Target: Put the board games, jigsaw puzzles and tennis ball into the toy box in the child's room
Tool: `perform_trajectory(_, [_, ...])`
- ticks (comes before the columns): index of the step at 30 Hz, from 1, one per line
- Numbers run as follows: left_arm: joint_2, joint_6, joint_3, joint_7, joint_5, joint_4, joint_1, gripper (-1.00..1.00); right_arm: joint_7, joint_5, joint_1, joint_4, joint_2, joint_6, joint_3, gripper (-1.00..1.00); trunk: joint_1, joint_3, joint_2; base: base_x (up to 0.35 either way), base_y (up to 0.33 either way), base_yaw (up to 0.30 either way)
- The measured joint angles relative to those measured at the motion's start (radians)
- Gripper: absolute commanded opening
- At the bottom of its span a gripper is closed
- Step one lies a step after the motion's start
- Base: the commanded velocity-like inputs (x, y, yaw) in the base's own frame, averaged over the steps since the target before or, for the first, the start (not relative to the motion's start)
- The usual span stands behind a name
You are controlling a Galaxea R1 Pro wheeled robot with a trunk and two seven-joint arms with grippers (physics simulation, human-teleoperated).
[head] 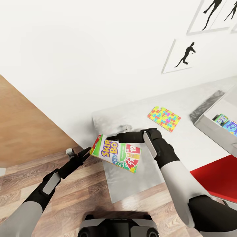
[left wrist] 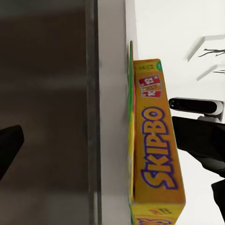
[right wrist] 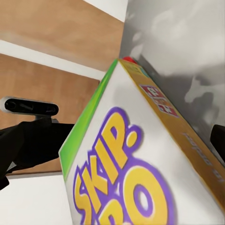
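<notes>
A green-red-yellow Skip-Bo board game [head: 119,154] hangs tilted over the near end of the light grey table [head: 138,112]. My right gripper [head: 112,137] stands open at its upper edge; the right wrist view has the box [right wrist: 126,178] close up between the fingers. At the box's left corner my left gripper [head: 86,154] stands open, and the left wrist view shows the box [left wrist: 154,154] edge-on beside it. One jigsaw puzzle [head: 164,118] lies flat on the table. The toy box [head: 214,131] stands at the right with a white-green game [head: 221,118] and a blue game [head: 232,126] inside.
A red seat [head: 217,177] sits low at the right, close to my right arm. A brown wooden panel [head: 26,125] stands at the left over plank floor [head: 82,191]. Black silhouette pictures [head: 184,56] hang on the white wall behind the table.
</notes>
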State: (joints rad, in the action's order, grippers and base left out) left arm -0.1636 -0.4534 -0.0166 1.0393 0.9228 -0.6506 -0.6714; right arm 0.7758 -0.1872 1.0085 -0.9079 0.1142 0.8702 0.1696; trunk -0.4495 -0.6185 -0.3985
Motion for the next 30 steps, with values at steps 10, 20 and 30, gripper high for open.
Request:
perform_trajectory(10, [0.002,0.0,0.0,0.0,0.0,0.0,0.0,1.0,0.003,-0.002,-0.002,0.001,0.0,0.0,0.002,1.0,0.0,0.0,0.0,0.0,0.0,0.0])
perform_trajectory(20, [0.003,0.0,0.0,0.001,-0.001,-0.001,0.0,1.0,0.004,-0.002,-0.002,0.002,-0.001,0.001,0.002,1.0,0.0,0.0,0.0,0.0,0.0,0.0])
perform_trajectory(30, [0.004,0.001,-0.001,0.005,-0.001,-0.003,0.0,1.0,0.004,-0.002,-0.002,0.002,-0.003,0.002,0.002,1.0,0.0,0.0,0.0,0.0,0.0,0.0])
